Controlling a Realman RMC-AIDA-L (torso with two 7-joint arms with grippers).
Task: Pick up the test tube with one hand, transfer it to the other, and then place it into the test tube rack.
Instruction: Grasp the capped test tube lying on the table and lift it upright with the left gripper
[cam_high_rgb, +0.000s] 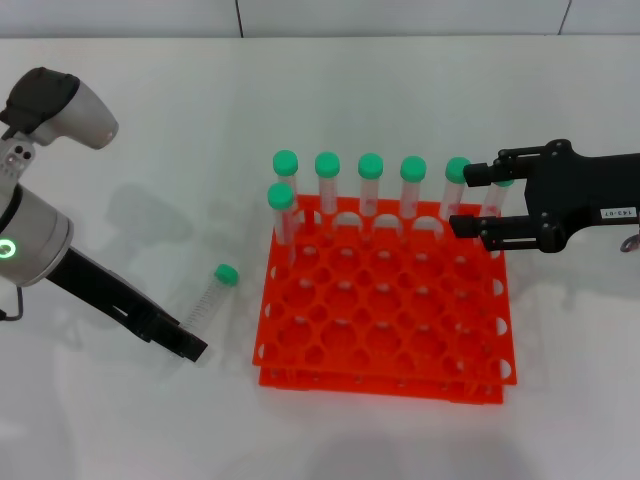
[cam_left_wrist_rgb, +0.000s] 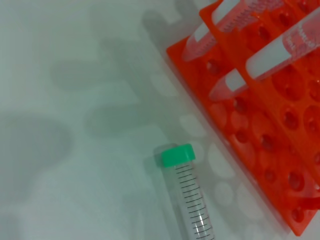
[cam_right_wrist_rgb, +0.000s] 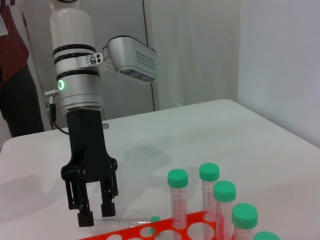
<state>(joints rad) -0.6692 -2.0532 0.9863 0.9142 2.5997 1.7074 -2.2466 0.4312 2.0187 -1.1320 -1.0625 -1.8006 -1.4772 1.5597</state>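
**Pickup pending: left gripper closing in on the lying tube**

Approach is the step in hand, judging by the layout. The test tube (cam_high_rgb: 212, 292) is lying flat on the white table (cam_high_rgb: 120, 420), just off the left edge of the test tube rack (cam_high_rgb: 385, 310), its green cap pointing toward the table's far edge. The left gripper (cam_right_wrist_rgb: 94, 212) is hanging right beside the tube's conical end, fingers parted widely, not yet around it. The right gripper (cam_high_rgb: 468, 200), carrying a small white label, is hovering over the rack's far right corner with its fingers spread wide and empty, near the capped tubes (cam_high_rgb: 371, 190) standing in the back row.

The next move is probably calling for the left fingers to straddle the slim barrel and pinch across it; a smooth, round, clear plastic tube is likely to roll if nudged from one side. The rack is glossy orange-red plastic, two-tiered, gridded with round holes, most of them open.
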